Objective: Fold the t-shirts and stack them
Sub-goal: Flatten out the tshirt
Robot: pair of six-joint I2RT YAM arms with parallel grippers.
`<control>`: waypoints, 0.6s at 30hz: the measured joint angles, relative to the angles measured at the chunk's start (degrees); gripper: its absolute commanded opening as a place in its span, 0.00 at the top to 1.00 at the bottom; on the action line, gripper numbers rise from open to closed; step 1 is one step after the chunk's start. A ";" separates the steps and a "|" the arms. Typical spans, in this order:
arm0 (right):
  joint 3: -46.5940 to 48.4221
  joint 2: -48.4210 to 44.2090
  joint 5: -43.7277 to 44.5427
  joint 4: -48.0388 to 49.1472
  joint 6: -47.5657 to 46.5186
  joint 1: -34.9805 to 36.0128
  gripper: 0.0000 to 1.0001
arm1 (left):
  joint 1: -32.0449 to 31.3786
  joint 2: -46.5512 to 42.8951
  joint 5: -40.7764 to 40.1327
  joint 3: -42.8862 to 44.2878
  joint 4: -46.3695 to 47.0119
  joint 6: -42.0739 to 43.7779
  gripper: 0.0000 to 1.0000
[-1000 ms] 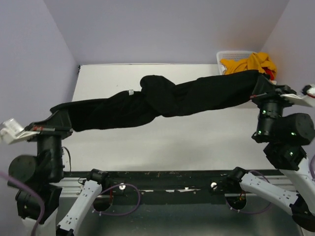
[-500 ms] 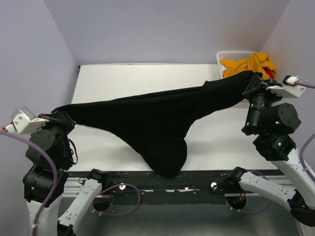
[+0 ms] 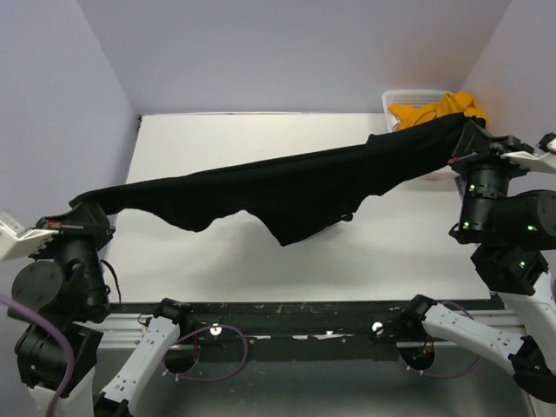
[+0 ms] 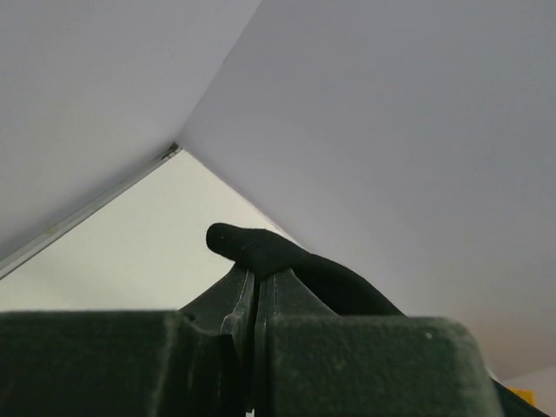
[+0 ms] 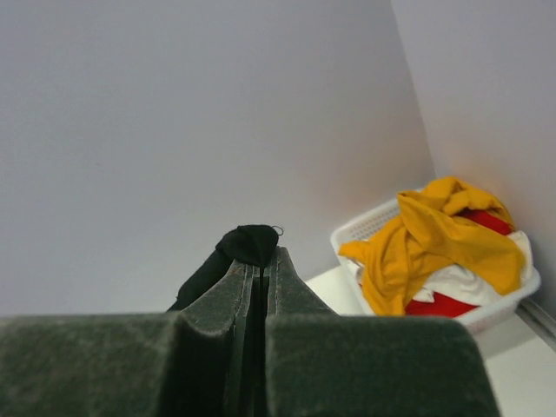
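A large black t-shirt (image 3: 287,187) hangs stretched in the air above the white table (image 3: 365,252), held at both ends. My left gripper (image 3: 89,206) is shut on its left end, and a black fold (image 4: 261,250) sticks out above the closed jaws. My right gripper (image 3: 466,135) is shut on the right end, with a bunch of black cloth (image 5: 250,243) over its tips. The shirt's middle sags to a point toward the near edge. A mustard-yellow t-shirt (image 5: 434,239), a red one (image 5: 439,304) and a white one (image 5: 460,280) lie heaped in the basket.
The white slatted basket (image 3: 404,97) stands at the table's far right corner, just behind my right gripper. Purple-grey walls close in the table on three sides. A black rail (image 3: 287,317) with both arm bases runs along the near edge.
The shirt has gone from a twisted rope to a deep sagging pouch, and now to a flatter, tauter sheet. Both grippers have swung outward, still shut on its ends.
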 measured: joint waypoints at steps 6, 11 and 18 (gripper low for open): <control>8.74 -0.68 -7.10 -5.46 3.21 0.04 0.99 | 0.00 -0.22 4.83 9.05 0.61 2.54 1.00; 14.25 1.84 -6.86 -6.29 2.12 0.02 0.99 | 0.00 2.62 8.26 14.73 1.92 4.42 1.00; 11.32 18.10 5.22 3.69 -9.18 -1.62 0.99 | 2.86 21.90 5.57 16.63 4.70 7.10 0.95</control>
